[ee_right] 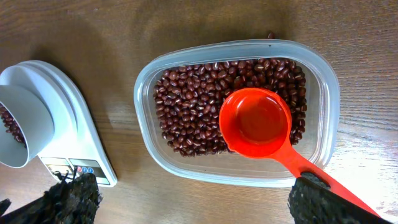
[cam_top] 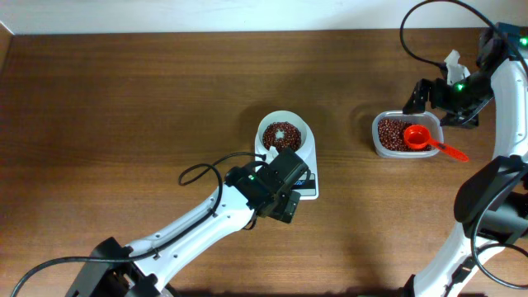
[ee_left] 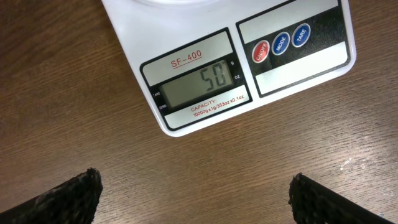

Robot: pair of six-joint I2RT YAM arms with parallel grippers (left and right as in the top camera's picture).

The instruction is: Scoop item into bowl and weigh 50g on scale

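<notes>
My left hand hangs open with nothing between its two dark fingertips, only bare wooden bench beneath. Just ahead of it lies the white SF-400 kitchen scale, its near edge facing the hand. The grey display reads 50, with three small round buttons beside it. Further ahead, on the scale's platform, stands the white bowl, holding a small heap of dark reddish-brown beans.

My right hand is open too and grasps nothing. It hovers at the far side of a clear plastic tub, which lies well apart from the scale. The tub is part filled with the same beans. An orange-red scoop rests on them, its cup empty and facing up. The handle runs from the cup back over the tub's near rim and passes under one of this hand's fingers. Beyond the tub, off to the side, the bowl and a corner of the scale show again.

With 50 on the display, I judge the weighing met. If any trimming were needed, the right hand is the one nearer the scoop. The scoop's long axis slants off to the right, so the handle could be taken from this side.
</notes>
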